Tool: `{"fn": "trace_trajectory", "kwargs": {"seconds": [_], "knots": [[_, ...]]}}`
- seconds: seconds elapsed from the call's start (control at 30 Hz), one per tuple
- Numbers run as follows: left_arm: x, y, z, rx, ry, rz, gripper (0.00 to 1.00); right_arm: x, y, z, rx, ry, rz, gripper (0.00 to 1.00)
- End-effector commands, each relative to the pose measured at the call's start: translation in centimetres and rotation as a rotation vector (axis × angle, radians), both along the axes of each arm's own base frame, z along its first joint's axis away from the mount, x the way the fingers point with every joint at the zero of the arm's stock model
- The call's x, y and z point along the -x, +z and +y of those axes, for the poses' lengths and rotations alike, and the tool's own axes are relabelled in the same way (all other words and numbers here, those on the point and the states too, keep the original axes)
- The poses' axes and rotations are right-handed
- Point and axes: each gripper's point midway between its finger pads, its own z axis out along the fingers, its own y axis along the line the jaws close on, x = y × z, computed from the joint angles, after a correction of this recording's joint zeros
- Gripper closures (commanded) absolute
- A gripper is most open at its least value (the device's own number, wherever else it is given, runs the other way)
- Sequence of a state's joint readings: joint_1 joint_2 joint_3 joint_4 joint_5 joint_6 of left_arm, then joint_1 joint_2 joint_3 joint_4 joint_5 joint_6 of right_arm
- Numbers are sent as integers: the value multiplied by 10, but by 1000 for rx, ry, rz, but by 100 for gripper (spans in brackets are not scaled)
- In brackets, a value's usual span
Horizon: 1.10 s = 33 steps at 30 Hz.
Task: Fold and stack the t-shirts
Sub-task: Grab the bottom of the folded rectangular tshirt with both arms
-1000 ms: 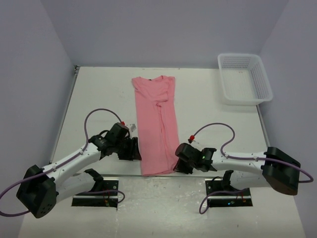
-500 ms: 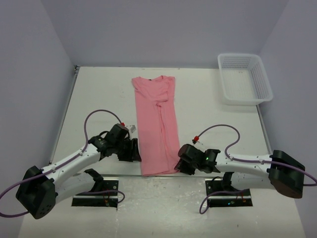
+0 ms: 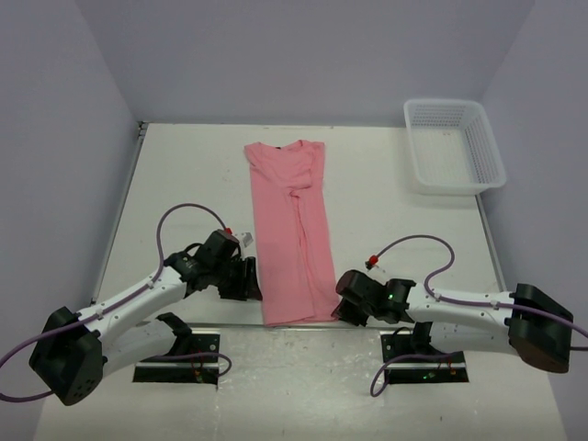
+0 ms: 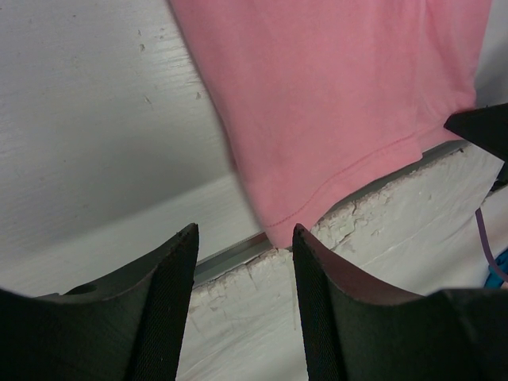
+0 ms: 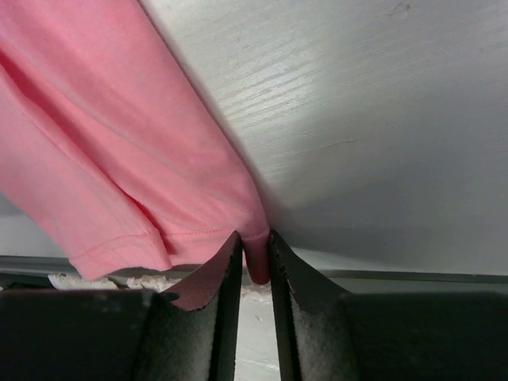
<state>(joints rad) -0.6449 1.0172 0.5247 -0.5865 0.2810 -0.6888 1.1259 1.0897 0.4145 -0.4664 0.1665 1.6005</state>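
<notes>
The white table (image 3: 184, 184) is filling your view, one basket (image 3: 454, 145) sitting at upper right. One t-shirt (image 3: 292, 239) is lying down the centre, hem reaching the bottom edge. The right gripper (image 5: 254, 242) is pinching its lower right corner. The left gripper (image 4: 244, 238) is gaping at the lower left corner, with bare table lying on both sides.

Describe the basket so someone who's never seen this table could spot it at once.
On the white table, look to the far right corner. A white plastic mesh basket sits there, the only rigid container, well away from the pink t-shirt lying mid-table.
</notes>
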Motion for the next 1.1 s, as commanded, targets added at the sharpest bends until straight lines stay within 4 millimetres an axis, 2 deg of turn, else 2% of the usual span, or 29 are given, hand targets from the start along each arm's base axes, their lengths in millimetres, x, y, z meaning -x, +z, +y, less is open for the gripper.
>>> {"fn": "trace_trajectory", "kwargs": {"seconds": [0.0,0.1,0.13,0.2,0.5,0.73,1.07], "knots": [[5,-1,-1,1,-13,18,47,15,-32,-61,242,-32,37,80],[5,-1,-1,-2,-14,21,47,15,-33,-62,246,-28,41,84],[5,-1,-1,-1,-15,22,47,16,-33,-61,245,-23,41,92],[6,-1,-2,-2,-20,23,47,15,-33,-61,247,-21,41,100],[22,0,-9,54,-43,83,45,14,-33,-55,245,8,36,100],[39,-12,-9,57,-34,138,44,14,-34,-55,227,3,31,100],[47,-21,-36,75,-61,159,43,14,-35,-56,222,3,30,100]]}}
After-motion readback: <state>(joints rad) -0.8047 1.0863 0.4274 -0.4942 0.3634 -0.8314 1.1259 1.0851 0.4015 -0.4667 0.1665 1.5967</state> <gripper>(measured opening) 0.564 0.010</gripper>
